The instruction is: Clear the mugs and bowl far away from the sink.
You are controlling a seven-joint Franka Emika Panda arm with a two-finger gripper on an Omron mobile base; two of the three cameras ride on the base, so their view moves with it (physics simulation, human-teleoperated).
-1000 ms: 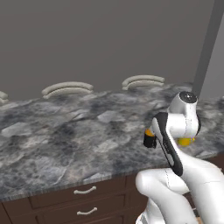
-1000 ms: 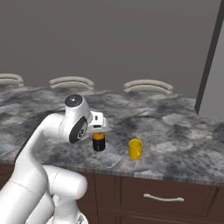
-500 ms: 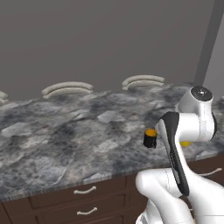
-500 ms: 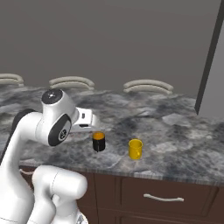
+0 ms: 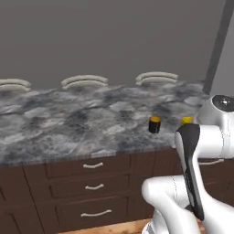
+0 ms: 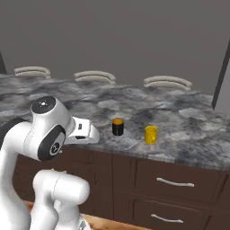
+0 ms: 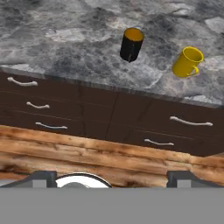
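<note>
Two mugs stand near the front edge of the grey marble counter (image 6: 188, 130). One is a bright yellow mug (image 7: 187, 61) with a loop handle, seen also as yellow mug (image 6: 151, 134) and, half behind my arm, yellow mug (image 5: 187, 120). To its left is a dark mug (image 7: 131, 44) with an orange inside, shown as dark mug (image 6: 117, 127) and dark mug (image 5: 155, 124). My gripper (image 7: 113, 178) is open and holds nothing, well back from the counter and facing its drawers. The bowl and the sink are out of view.
Dark brown drawers (image 7: 188, 122) with pale handles run under the counter, and a wooden floor (image 7: 87, 153) lies below them. Pale curved seat backs (image 5: 84, 81) line the counter's far side. A dark upright panel (image 5: 218, 43) rises at the right end.
The whole picture has shifted, so the base has moved, and more of the drawers shows. My arm has swung back from the mugs towards the base. The gripper stays open.
</note>
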